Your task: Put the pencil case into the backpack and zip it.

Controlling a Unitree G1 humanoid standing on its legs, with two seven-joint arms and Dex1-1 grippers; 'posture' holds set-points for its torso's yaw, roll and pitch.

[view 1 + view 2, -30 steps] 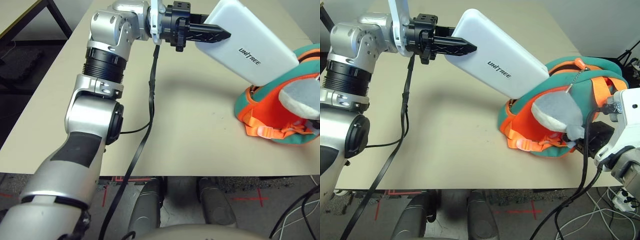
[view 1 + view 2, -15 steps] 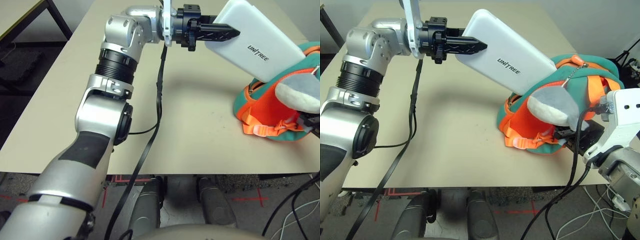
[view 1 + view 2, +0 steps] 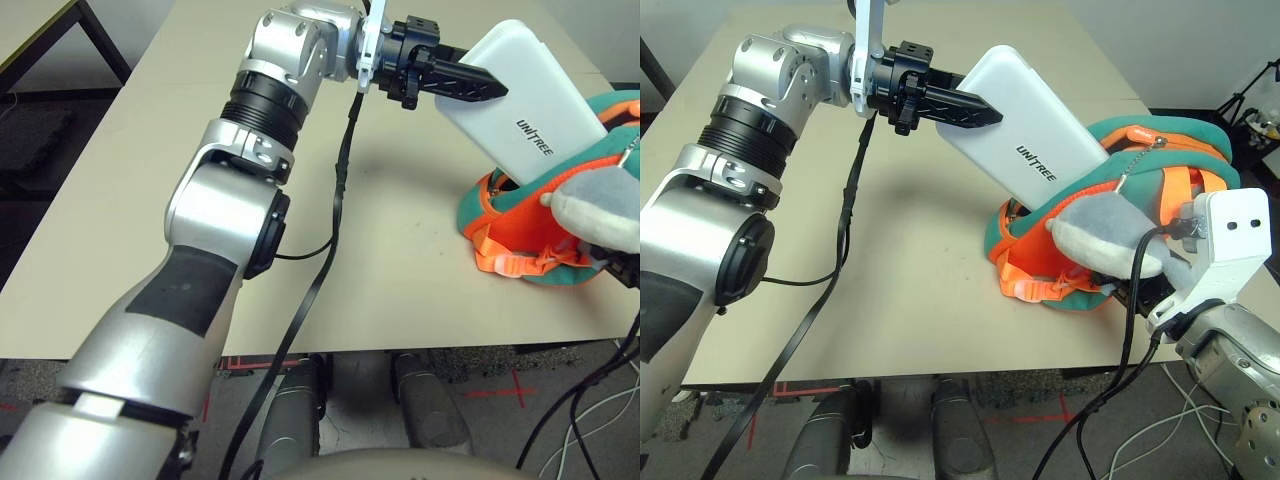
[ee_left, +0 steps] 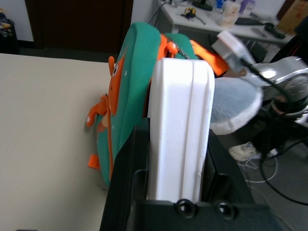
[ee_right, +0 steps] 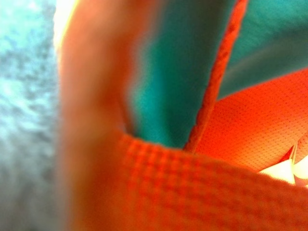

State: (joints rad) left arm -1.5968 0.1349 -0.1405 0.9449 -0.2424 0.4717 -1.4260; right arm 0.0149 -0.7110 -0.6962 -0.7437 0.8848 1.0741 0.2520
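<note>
The left pincer [image 3: 952, 100] is clamped on the pencil case [image 3: 1025, 130], whose lower end sits in the mouth of the backpack [image 3: 1080, 210]. The right pincer [image 3: 1145, 292] is beside the backpack, its state indeterminate. Open bench [image 3: 890, 300] extends toward the near edge.

A blurred orange strap [image 5: 94, 115] runs up and down close to the camera, and a band of coarse orange webbing [image 5: 211, 192] slants down and away from its lower part. Beside the strap, on its outer side, is fuzzy grey-blue plush [image 5: 26, 125], also out of focus, with a small bright pale patch between the two near the top. Beyond the webbing lies teal-green cloth [image 5: 168, 72] of the backpack, crossed by a thin orange piping [image 5: 211, 86]. Past the piping, more teal cloth, partly shaded, meets an orange mesh panel [image 5: 255, 125] dotted with tiny holes
</note>
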